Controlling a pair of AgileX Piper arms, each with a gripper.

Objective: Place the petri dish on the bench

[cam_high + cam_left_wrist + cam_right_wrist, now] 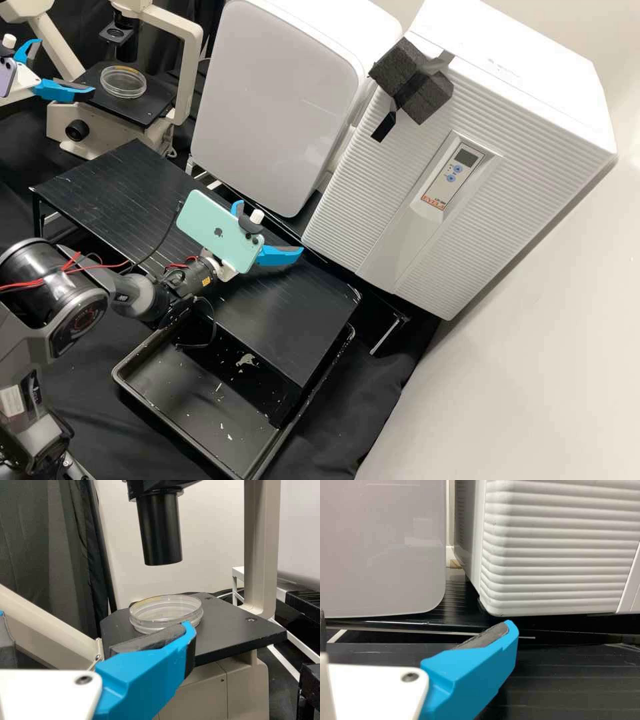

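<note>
The clear, round, shallow plastic petri dish [123, 83] lies flat on the square black stage [148, 110] of a beige microscope [191, 40], at the far left of the scene and off the counter. A black cylinder [160, 530] hangs above the dish, well apart from it.

The left gripper [67, 67], white with two bright blue fingers padded in dark grey, is at the left side of the stage. Its fingers are apart, and one of them reaches close beside the dish; whether it touches the dish, I cannot tell. A lilac phone [7, 79] is mounted on this gripper.

The right gripper [269, 225], of the same white and blue make, is above the long, black, slatted counter [100, 180], towards its right part. Its fingers are apart, with nothing between them. A mint-green phone [213, 233] is mounted on it, and its dark grey arm [67, 300] comes in from the near left.

Beyond the counter stand a white appliance with a smooth, rounded front panel [273, 100] and, to its right, a ribbed white cabinet [513, 173] with a small display. Dark grey foam blocks [403, 70] are fixed to the cabinet. Under the counter's near edge is a black rectangular tray [193, 400] scattered with pale flecks.
</note>
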